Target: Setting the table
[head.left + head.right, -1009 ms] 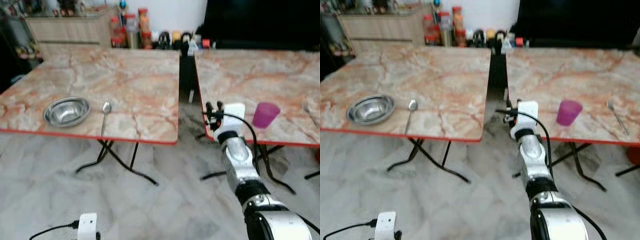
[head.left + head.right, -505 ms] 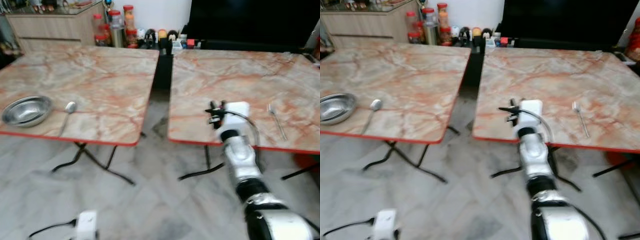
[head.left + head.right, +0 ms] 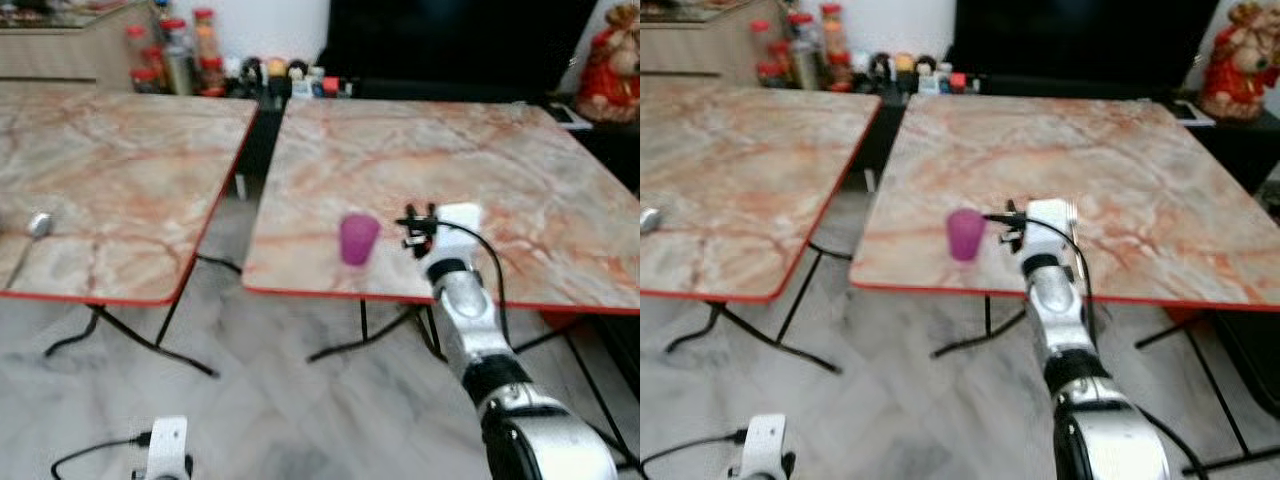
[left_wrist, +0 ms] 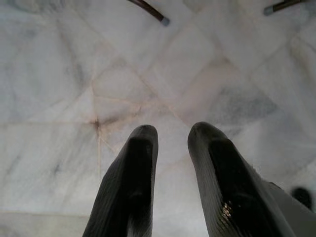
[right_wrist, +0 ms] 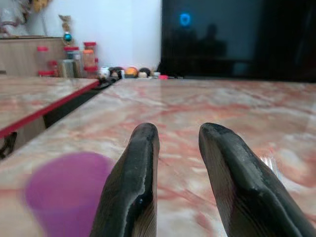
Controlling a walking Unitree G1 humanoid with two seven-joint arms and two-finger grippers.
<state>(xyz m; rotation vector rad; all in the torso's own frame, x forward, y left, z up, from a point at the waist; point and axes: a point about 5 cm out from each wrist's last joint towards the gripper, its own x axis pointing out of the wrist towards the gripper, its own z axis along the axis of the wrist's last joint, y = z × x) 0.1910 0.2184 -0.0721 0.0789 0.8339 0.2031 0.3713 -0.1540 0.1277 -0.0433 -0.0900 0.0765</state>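
Note:
A purple cup [image 3: 358, 238] stands upright near the front edge of the right marble table [image 3: 480, 160]. My right gripper [image 3: 416, 222] hovers just to the right of the cup, higher than its rim, and does not touch it. In the right wrist view its two black fingers [image 5: 140, 163] stand open with nothing between them, and the cup [image 5: 66, 192] is blurred off to one side. A spoon [image 3: 33, 228] lies on the left table [image 3: 120, 170]. My left gripper [image 4: 173, 131] hangs open over the marble floor.
A dark gap [image 3: 255, 140] separates the two tables, and folding metal legs [image 3: 130, 335] stand under them. Jars and bottles [image 3: 180, 60] line the back, next to a large dark screen [image 3: 450, 40]. A red figurine [image 3: 608, 60] sits at the far right.
The camera has swung right, so the bowl has left the picture. The cup, first to the right of my right gripper and then hidden behind it, now stands to its left.

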